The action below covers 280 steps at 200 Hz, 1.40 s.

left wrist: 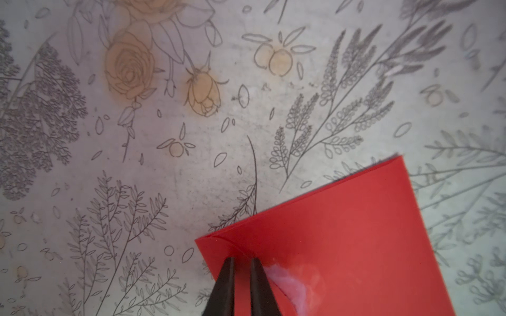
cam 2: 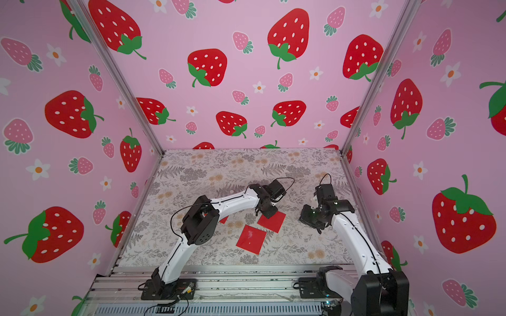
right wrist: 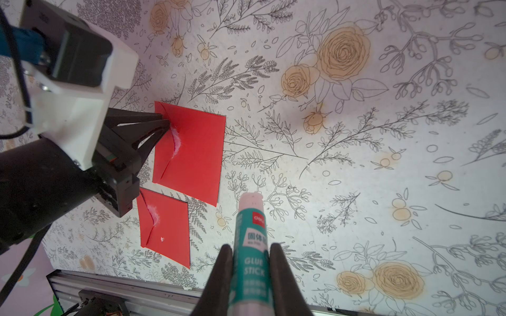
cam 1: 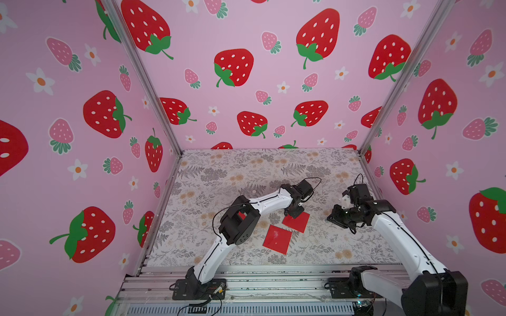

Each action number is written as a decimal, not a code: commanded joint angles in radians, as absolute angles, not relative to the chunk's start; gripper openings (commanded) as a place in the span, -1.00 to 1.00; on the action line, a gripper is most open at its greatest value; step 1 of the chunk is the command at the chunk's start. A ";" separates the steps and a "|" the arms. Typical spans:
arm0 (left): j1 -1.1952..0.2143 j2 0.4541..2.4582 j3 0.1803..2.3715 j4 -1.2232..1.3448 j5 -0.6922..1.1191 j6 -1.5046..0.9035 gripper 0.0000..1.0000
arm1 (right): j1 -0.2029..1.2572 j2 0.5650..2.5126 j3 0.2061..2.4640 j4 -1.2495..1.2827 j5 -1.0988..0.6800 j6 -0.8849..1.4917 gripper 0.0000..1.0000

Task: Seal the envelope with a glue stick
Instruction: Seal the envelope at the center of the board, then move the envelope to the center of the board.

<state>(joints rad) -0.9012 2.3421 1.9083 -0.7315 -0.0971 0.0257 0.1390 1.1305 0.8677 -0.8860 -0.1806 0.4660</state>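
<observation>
There are two claws, one glue stick and two red envelopes in plain sight on the floral table (cam 1: 246,169). A small sliver of red also shows behind the left arm's elbow in both top views, too hidden to say what it is.

The glue stick (right wrist: 250,219) sits in the right claw (right wrist: 251,246). The two dark fingers are closed tight on its teal label band. Its uncapped, pale pink end sticks out beyond the fingertips, and the rest of the body runs back between them. It is held off the table to the right of the envelopes and touches neither one. In the right wrist view its tip is near a corner of the far envelope (right wrist: 191,153).

The left claw (left wrist: 242,260) is well apart from the glue stick. Its tips are down on the far envelope (cam 1: 298,221) at the curved edge of the flap, beside a whitish glue smear (left wrist: 290,281). The jaws are almost together with only a thin slit between them. I cannot tell whether they pinch the paper or only press on it.

The near envelope (cam 1: 277,239) lies flat just beside the far one, closer to the robot's base. It has its own white smear along the flap (right wrist: 154,214), and no claw touches it.
</observation>
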 commanded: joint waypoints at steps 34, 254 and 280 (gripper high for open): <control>-0.905 2.320 1.869 -0.748 -0.113 0.011 -0.72 | 0.133 1.123 0.884 -0.894 -0.192 0.454 -1.00; -0.842 2.137 1.490 -0.476 0.254 -0.255 -0.51 | 0.134 1.122 0.882 -0.890 -0.195 0.454 -1.00; -0.861 2.173 1.513 -0.458 0.278 -0.272 -0.51 | 0.133 1.117 0.883 -0.891 -0.194 0.454 -1.00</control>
